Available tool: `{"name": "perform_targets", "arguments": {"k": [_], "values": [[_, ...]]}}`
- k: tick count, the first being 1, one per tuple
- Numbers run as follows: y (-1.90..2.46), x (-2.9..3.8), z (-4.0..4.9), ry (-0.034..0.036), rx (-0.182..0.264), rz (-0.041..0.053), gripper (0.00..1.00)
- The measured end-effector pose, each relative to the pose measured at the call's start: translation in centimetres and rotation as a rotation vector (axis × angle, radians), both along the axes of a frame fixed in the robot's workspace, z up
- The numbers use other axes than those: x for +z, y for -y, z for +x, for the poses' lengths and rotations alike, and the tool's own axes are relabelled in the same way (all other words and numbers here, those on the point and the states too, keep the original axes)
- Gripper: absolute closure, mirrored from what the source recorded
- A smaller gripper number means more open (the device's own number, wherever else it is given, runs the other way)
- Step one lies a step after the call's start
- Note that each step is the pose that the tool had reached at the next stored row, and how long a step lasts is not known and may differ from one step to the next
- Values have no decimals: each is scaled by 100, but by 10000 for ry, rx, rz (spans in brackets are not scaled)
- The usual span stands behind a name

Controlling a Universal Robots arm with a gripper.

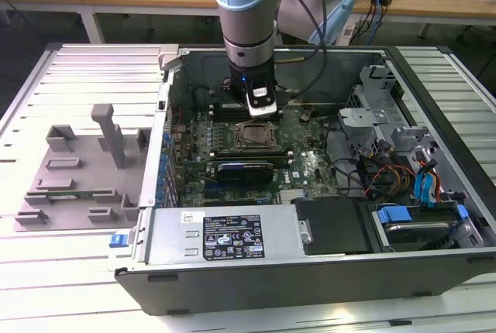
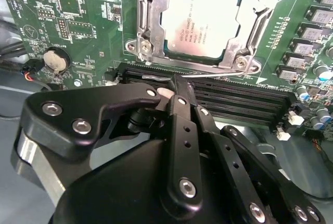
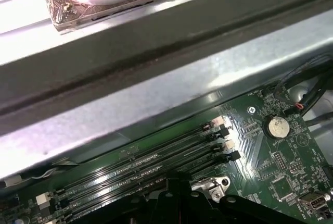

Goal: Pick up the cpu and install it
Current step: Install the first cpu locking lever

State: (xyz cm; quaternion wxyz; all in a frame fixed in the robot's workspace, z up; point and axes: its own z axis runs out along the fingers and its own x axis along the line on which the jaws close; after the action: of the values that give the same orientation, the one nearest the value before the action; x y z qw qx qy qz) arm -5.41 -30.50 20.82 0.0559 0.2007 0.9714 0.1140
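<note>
Pressing the fingers (image 2: pixel 183 110) of the gripper (image 2: pixel 176 81) flat together, with nothing seeming to be pinched between them. Hanging tip-down from the arm (image 1: pixel 244 8), low inside the open computer case (image 1: pixel 310 280). Resting the tips at, or just short of, the hooked end of the thin wire lever (image 2: pixel 218 74); telling contact from a near miss is not possible in the second wrist view.

Lying directly under the fingers, the black memory slots (image 2: pixel 234 99), also showing in the first wrist view (image 3: pixel 156 151). Sitting just beyond the fingertips, past the lever, the cpu (image 2: pixel 200 21): already lying flat in its socket, silvery top facing up, well clear of the gripper. Framing the chip on all sides, the metal socket frame (image 2: pixel 148 26), appearing to be folded down over the chip's edges.

Judging the work as well along: picking up and placing appearing done, the chip being seated and not carried. Remaining unclear whether the lever is latched, so the locking of the socket possibly not finished.

Spreading outward from the gripper, the green motherboard (image 2: pixel 83 26), with a coin battery (image 2: pixel 55 60) off to one side. Standing beside the case, away from the gripper, a grey plastic tray (image 1: pixel 77 170), holding no chip.
</note>
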Motion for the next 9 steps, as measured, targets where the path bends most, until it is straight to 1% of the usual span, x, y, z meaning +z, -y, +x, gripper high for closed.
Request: {"name": "perform_targets", "arguments": {"k": [3,9], "values": [[-1,-34,-1,5,-1,-13,89],[-1,-71,-1,17,0,-25,89]]}}
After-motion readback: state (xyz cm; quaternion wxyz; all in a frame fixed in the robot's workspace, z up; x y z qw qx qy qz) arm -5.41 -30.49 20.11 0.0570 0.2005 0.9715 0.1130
